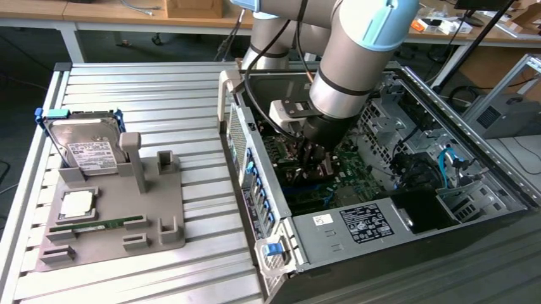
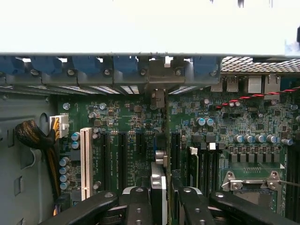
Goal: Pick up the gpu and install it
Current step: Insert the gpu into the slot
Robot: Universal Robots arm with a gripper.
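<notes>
While the arm (image 1: 355,57) reaches down into the open computer case (image 1: 473,158), its claw (image 1: 306,158) sits low over the green motherboard (image 1: 351,168), near the wall of the case that faces the ribbed table. Seen from the wrist, the black fingers (image 2: 140,206) are closed on a thin card (image 2: 160,140) that stands on edge between them. That card is the gpu, and it runs away from the claw toward the back wall of the case, where its pale metal bracket (image 2: 161,75) meets the row of blue slot clips (image 2: 89,65). The card stands among the dark expansion slots (image 2: 122,154), with several of them between it and a white slot (image 2: 86,161); whether it is fully seated I cannot tell. A bundle of dark and yellow cables (image 2: 37,138) ends at a white plug near the white slot, and the metal frame of the processor socket (image 2: 253,180) lies on the other side of the card.

Out on the ribbed table (image 1: 152,82), at the exterior view's left, a grey holder (image 1: 118,215) stands apart from the case. A silver hard drive (image 1: 85,149) with a white label stands upright in its far end, a narrow green memory stick (image 1: 100,223) stands on its long edge nearer the front, and a small pale square part (image 1: 76,202) rests between them.
</notes>
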